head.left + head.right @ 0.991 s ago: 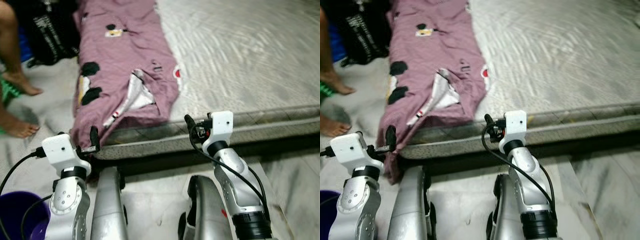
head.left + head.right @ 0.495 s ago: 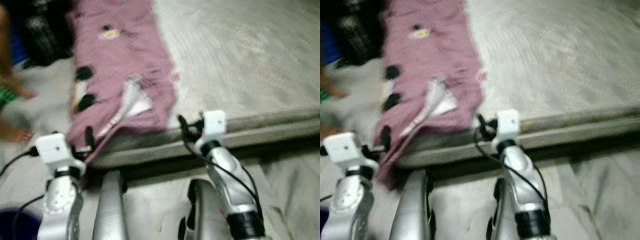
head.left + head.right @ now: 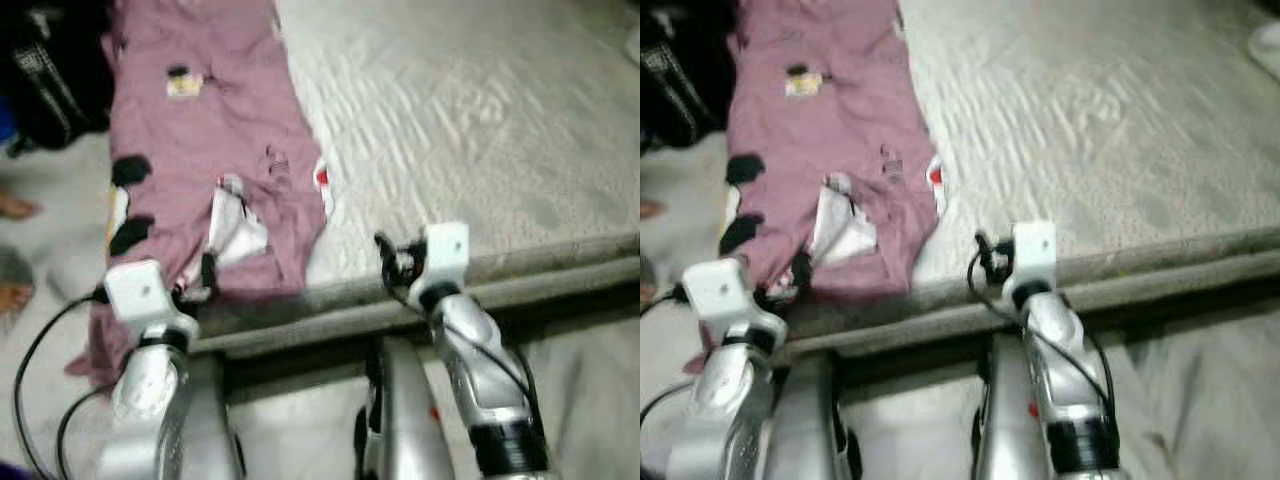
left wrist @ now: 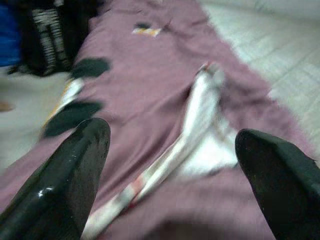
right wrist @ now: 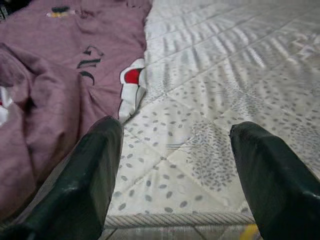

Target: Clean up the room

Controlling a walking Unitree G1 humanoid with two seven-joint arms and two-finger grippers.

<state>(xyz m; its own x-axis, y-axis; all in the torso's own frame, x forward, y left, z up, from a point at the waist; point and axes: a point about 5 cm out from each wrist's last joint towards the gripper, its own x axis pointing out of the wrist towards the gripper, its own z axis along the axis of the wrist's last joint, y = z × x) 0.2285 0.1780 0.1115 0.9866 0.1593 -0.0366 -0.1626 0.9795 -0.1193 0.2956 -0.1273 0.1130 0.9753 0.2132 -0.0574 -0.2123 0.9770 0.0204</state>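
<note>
Left eye: I stand at the bed (image 3: 520, 130) edge. The cloth (image 3: 200, 150), mauve with black patches, lies along the bed's left side, long axis running away from me; its near end spills over the bed's edge toward the floor (image 3: 600, 370). Right of it, open quilted surface, a white object on it at the far right. My left hand (image 3: 207, 272) hangs at the cloth's near end; my right hand (image 3: 383, 252) sits at the bed's edge, just right of the cloth. A dark bag (image 3: 45, 70) and a person's foot (image 3: 12, 207) are on the floor, left of the bed. Picture is blurred.

Right eye: same layout; bare floor stretches right below the bed's edge.

Left wrist: fingers (image 4: 65, 185) spread wide, empty, cloth beneath with a pale lining strip (image 4: 195, 130) showing between them.

Right wrist: fingers (image 5: 95, 175) spread wide, empty, over the quilt near its corded edge; the cloth's edge with a red-and-white patch (image 5: 132, 80) lies toward one finger.
</note>
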